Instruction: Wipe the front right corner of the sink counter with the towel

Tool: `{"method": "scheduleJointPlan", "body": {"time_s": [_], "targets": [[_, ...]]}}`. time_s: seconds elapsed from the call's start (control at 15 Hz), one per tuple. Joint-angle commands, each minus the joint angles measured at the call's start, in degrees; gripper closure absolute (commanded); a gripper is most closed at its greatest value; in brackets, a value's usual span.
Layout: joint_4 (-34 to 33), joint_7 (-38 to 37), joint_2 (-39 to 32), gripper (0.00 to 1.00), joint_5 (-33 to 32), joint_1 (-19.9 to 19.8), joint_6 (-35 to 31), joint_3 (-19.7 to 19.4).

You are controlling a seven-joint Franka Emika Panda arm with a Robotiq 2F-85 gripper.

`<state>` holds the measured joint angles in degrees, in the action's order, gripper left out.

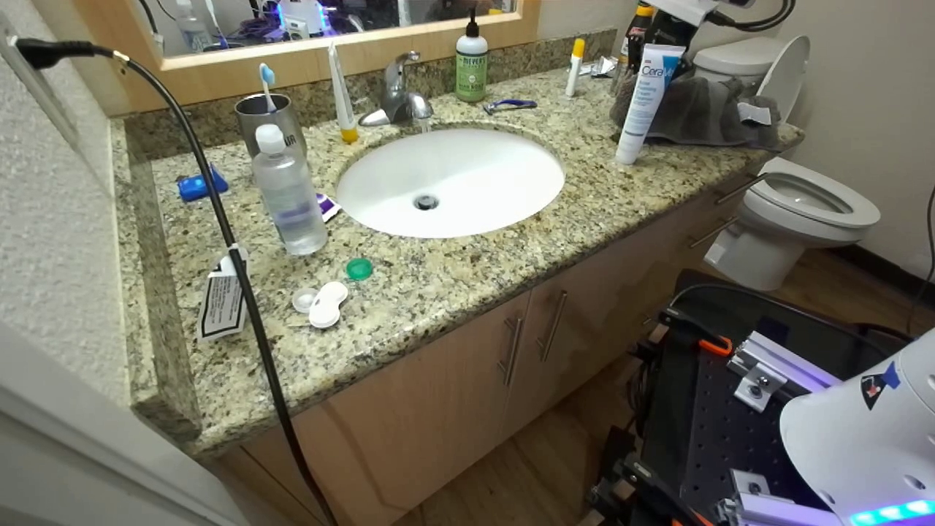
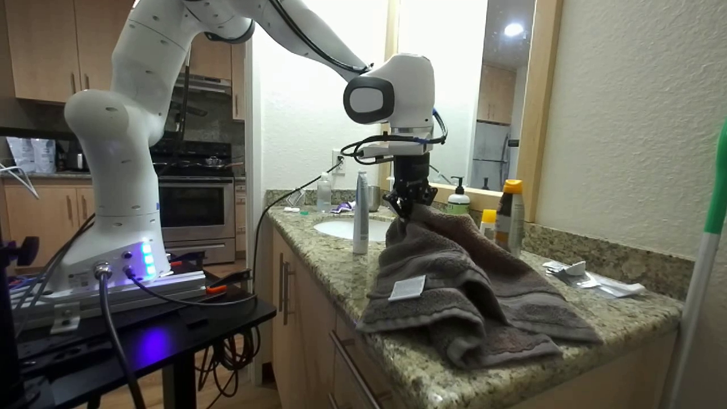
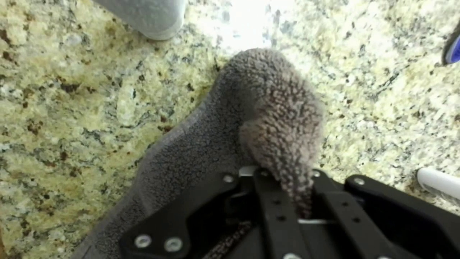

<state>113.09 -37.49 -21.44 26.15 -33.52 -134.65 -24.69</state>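
Observation:
The grey-brown towel [image 2: 494, 301] lies bunched over the right end of the granite sink counter [image 2: 412, 363], covering much of the surface near the front corner. It also shows in an exterior view [image 1: 712, 109]. My gripper [image 2: 410, 205] points down and is shut on a raised fold of the towel. In the wrist view the towel [image 3: 190, 158] is pinched between the fingers of the gripper [image 3: 290, 176], with a rounded fold sticking out past the tips. The rest of it trails toward the lower left. The fingertips are partly hidden by the cloth.
A white CeraVe tube [image 1: 646, 106] stands upright close to the towel, toward the sink [image 1: 467, 175]. A spray bottle [image 2: 510, 218] and a yellow-capped stick [image 2: 488, 222] stand behind the towel. A crumpled wrapper [image 2: 590, 279] lies at the back. A razor [image 1: 511, 106] lies behind the sink.

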Motion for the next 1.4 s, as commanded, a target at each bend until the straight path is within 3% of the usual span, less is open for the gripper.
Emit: {"method": "scheduleJointPlan", "body": {"time_s": [0.0, 0.6, 0.93, 1.33], "targets": [[0.67, 0.97, -0.29, 0.97, 0.58, -0.69, 0.69, -0.78], [-0.97, -3.17, -8.29, 0.97, -1.69, -4.2, 0.97, -5.16], [-0.62, -3.28, -6.45, 0.97, -1.27, -4.65, 2.48, -4.06], [1.36, 2.2, 1.08, 0.97, 1.65, -3.76, 14.4, -0.15]]}}
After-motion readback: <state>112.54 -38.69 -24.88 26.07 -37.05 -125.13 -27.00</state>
